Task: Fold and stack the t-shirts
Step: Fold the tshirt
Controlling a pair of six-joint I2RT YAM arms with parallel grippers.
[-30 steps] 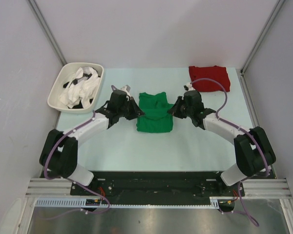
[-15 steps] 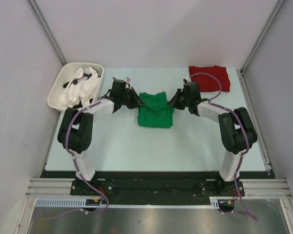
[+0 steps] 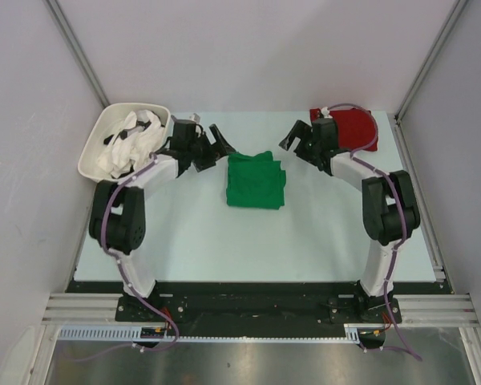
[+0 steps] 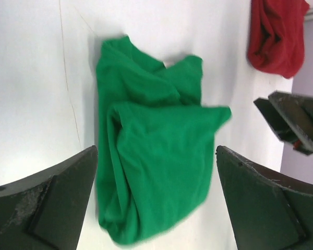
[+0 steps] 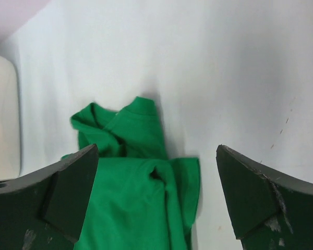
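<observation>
One green t-shirt, one red t-shirt, one bin, two arms.

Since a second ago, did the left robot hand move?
Yes. The left gripper went away from the green t-shirt, up toward the far edge and a bit left, nearer the white bin. It is open, holding nothing.

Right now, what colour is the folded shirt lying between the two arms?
Bright green: the folded cloth t-shirt, clearest in the left wrist view.
</observation>
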